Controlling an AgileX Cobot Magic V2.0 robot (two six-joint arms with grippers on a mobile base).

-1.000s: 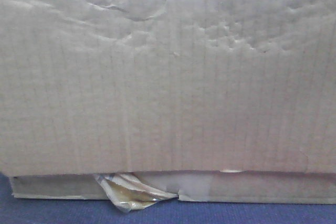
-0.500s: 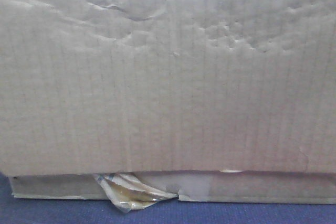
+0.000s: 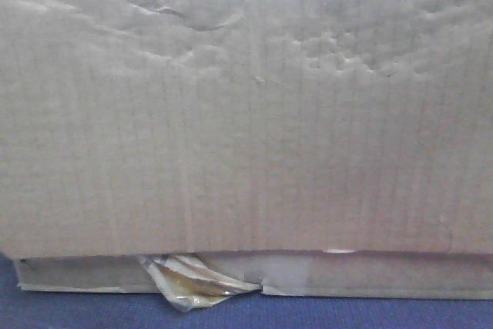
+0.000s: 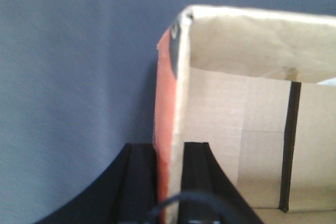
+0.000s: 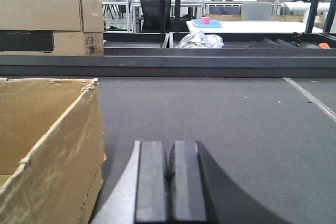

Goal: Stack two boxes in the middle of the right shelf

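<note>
The worry from where I stand is the grip. The left gripper [image 4: 168, 148] has its jaws clamped on one side wall of the open-topped box [image 4: 231, 124], one black finger outside and one inside, close to a top corner. A single thin cardboard wall is a poor handle: if the box is lifted this way, I'd expect the wall to bend or tear, or the box to swing and tip.

The right gripper [image 5: 170, 145] gives no help. Its jaws are pressed together on nothing, and it hangs low over the grey carpeted desk [image 5: 220, 114]. The box's torn corner is just to its left, near but apart from it.

In the front view the tall box [image 3: 246, 113], dented and wrinkled, fills almost everything. It sits on the flatter box [image 3: 385, 275], whose torn yellowish tape [image 3: 192, 284] curls out underneath. I take the gripped box to be the tall one, though I cannot be sure. If so, a lopsided pull could drag it off the lower box.

Both boxes rest on the carpet, and metal shelving shows only in the background, so the placing looks not yet done. With the front view blocked, aiming for a shelf would be awkward
</note>
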